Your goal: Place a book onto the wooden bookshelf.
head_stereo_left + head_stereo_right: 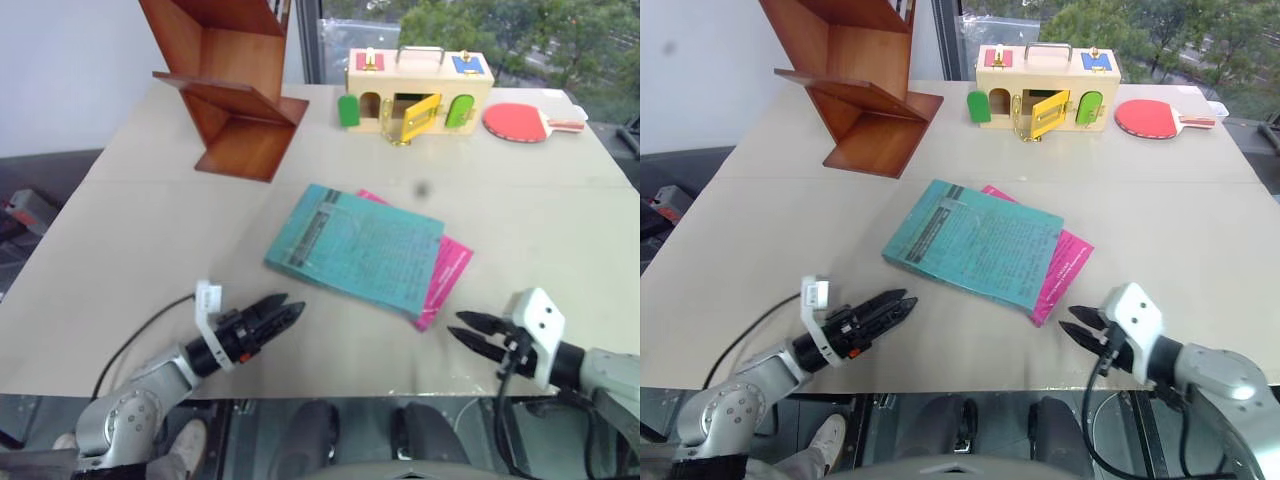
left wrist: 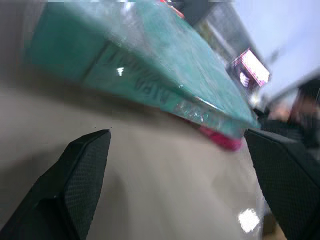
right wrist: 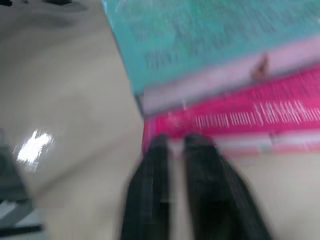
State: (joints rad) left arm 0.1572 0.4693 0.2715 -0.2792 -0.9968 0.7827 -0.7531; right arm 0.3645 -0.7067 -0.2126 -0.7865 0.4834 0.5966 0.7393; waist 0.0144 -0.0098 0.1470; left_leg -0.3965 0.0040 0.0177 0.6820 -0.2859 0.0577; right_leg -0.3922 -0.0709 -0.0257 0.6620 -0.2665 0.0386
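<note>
I see bare surface [image 1: 120,230] all along the near edge, where both tools sit, and a wide open strip on the left running back to the bookshelf [image 1: 235,95]. The book [image 1: 355,248] lies flat near the middle, turned at an angle, resting on top of a pink book [image 1: 445,272] whose edge and corner poke out on its right and near sides. The left tool [image 1: 285,312] sits low by the near edge, pointing toward the book's near left corner and a little apart from it; from the left wrist its fingers [image 2: 75,185] stand wide apart with nothing between them, the book's spine ahead. The right tool [image 1: 470,330] is near the pink book's near corner, not touching it; its fingers [image 3: 155,190] look only slightly parted and empty, though the wrist view is blurred, so I hold that loosely. The bookshelf stands at the far left corner, well apart from the book. A pale box [image 1: 415,90] with coloured doors sits at the far edge, a red paddle [image 1: 520,122] just beside it on the right. Beyond are a white wall and a window with trees.
</note>
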